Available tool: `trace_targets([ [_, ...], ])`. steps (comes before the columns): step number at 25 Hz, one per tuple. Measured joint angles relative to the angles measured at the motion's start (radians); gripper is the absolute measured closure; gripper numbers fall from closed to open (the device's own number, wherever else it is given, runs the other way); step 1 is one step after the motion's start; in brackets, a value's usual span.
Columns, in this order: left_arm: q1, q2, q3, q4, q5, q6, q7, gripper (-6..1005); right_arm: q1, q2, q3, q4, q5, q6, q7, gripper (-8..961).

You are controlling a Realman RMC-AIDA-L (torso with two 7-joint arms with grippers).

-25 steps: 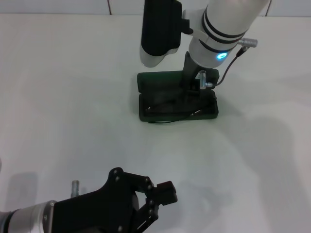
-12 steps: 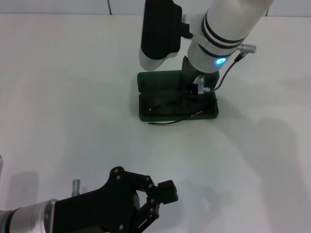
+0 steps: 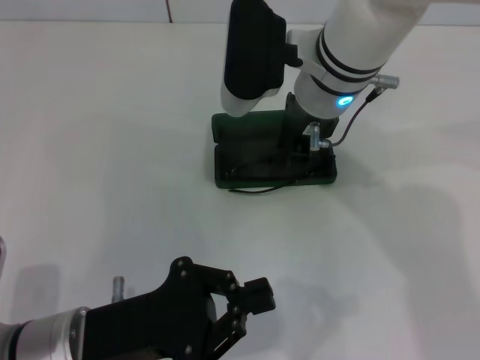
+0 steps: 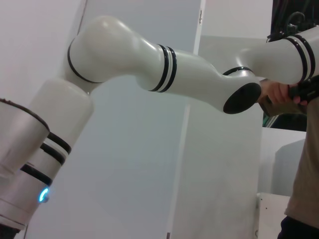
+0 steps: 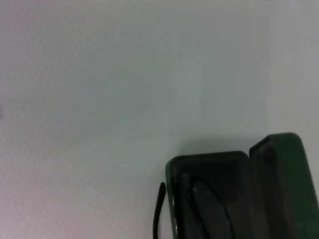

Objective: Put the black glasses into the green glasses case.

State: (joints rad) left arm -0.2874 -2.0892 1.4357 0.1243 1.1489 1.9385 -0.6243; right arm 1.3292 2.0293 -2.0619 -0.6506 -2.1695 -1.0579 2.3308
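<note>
The white table [image 3: 90,135] carried the green glasses case [image 3: 271,156] toward its far edge, open, its long axis parallel to that edge. The right gripper [image 3: 298,142] stood directly over the case's right half; whether its fingers were open could not be told. The left gripper [image 3: 238,313] rested nearly shut and empty at the near edge, well apart. The black glasses [image 3: 264,171] lay lengthwise in the tray, one temple arm trailing over the near wall. Against the earlier frames, the right arm had shifted slightly right.
</note>
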Motion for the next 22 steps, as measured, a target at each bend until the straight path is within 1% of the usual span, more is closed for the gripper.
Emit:
trace_targets([
  [1,-0.001,0.0,0.0,0.0,0.0,0.0,0.0,924,-0.001,0.0,0.0,-0.001,0.0,0.0,-0.001,808],
  [18,0.002,0.0,0.0,0.0,0.0,-0.006,0.0,923,-0.026,0.0,-0.003,-0.022,0.002,0.011,-0.007,804],
  [22,0.002,0.0,0.0,0.0,0.0,-0.007,0.0,923,-0.03,0.0,-0.037,-0.016,0.027,0.035,-0.016,804],
])
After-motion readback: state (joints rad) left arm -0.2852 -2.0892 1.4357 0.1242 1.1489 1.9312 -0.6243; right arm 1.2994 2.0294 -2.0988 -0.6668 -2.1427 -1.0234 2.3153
